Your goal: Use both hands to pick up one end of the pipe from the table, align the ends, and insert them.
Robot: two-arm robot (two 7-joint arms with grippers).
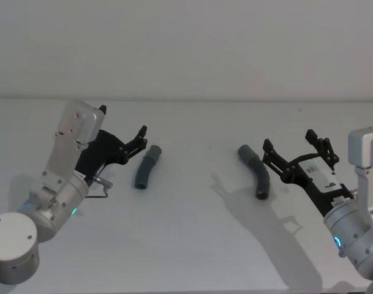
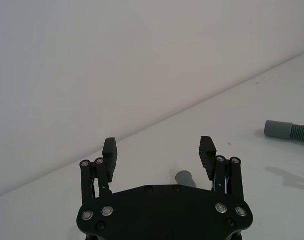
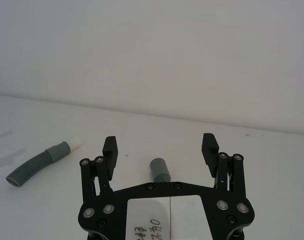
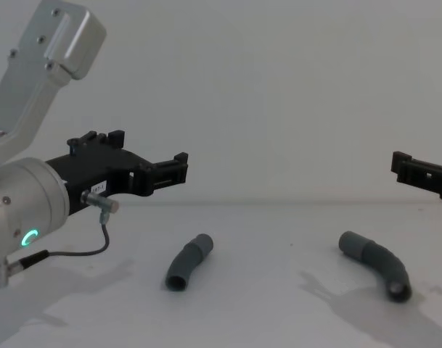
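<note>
Two short, curved dark grey plastic pipe pieces lie well apart on the plain white-grey table (image 1: 192, 245). The left pipe piece (image 1: 146, 166) is near the left black plastic gripper (image 1: 122, 120), and the right pipe piece (image 1: 256, 171) is just ahead of the right black plastic gripper (image 1: 289, 141). Both claws are spread wide and hold nothing.

A white label (image 3: 152, 222) on the right gripper's palm carries handwriting, cut off and not readable. A small white label (image 4: 97, 188) on the left gripper has print too small to read.

The chest view shows from the side that the left gripper (image 4: 148, 150) hangs above the table, clear of the left pipe piece (image 4: 188, 262), with a green ring light (image 4: 28, 237) on its silver wrist.

The right wrist view brings out a ribbed body and a short white tip (image 3: 76, 142) on the left pipe piece (image 3: 39, 161). In the head and chest views that end reads plain grey. The right pipe piece's end (image 3: 159, 170) sits between the right gripper's fingers (image 3: 110, 150), untouched. The left wrist view shows the left pipe piece's end (image 2: 184, 177) between its own spread fingers (image 2: 207, 150).
</note>
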